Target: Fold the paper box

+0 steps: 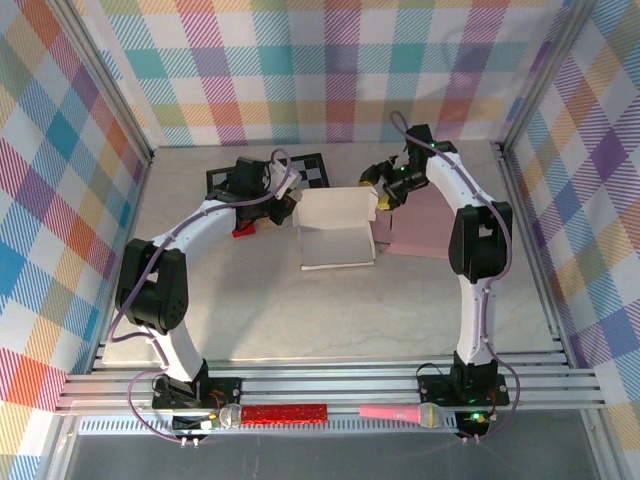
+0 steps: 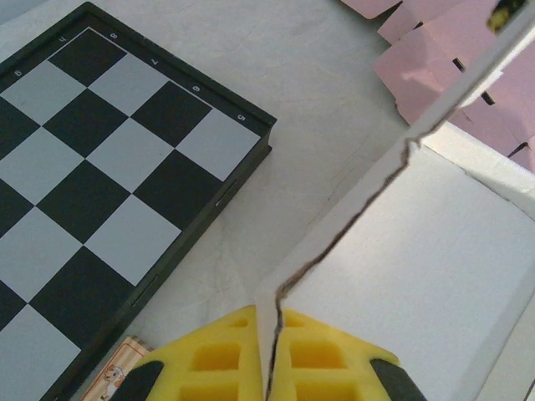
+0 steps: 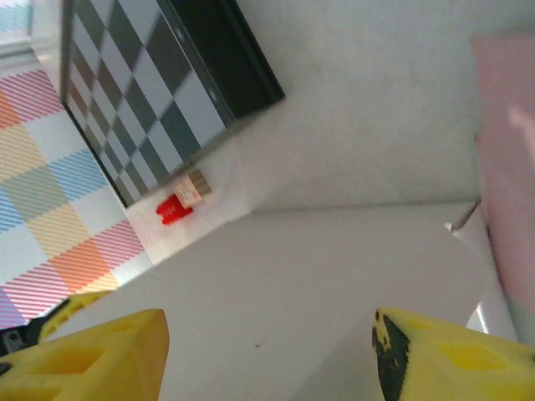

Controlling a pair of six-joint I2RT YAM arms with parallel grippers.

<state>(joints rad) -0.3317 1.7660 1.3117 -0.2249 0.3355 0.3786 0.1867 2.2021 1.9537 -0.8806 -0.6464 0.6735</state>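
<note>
the box [image 1: 337, 235] is a white paper one, lying open in the middle of the table [image 1: 300, 320], between the two arms. its back wall stands up and its floor lies flat towards the near edge.

the left jaws are closed tight on the left end of the box's back wall. in the left wrist view the thin paper edge runs up from between the two yellow fingers [image 2: 217, 359], and the white floor of the box [image 2: 435, 251] lies to the right of it.

the right jaws are at the box's far right corner and stand wide open. in the right wrist view the white panel [image 3: 334, 284] lies beyond them, and nothing shows gripped between them.

a chessboard [image 1: 318, 172] lies flat behind the left arm, just left of the box [image 2: 109, 184] [image 3: 159, 92]. a small red piece [image 1: 243, 232] lies on the table near the board's edge [image 3: 173, 209]. pink sheets [image 1: 420, 225] lie flat just right of the box [image 2: 435, 58] [image 3: 506, 125].
</note>
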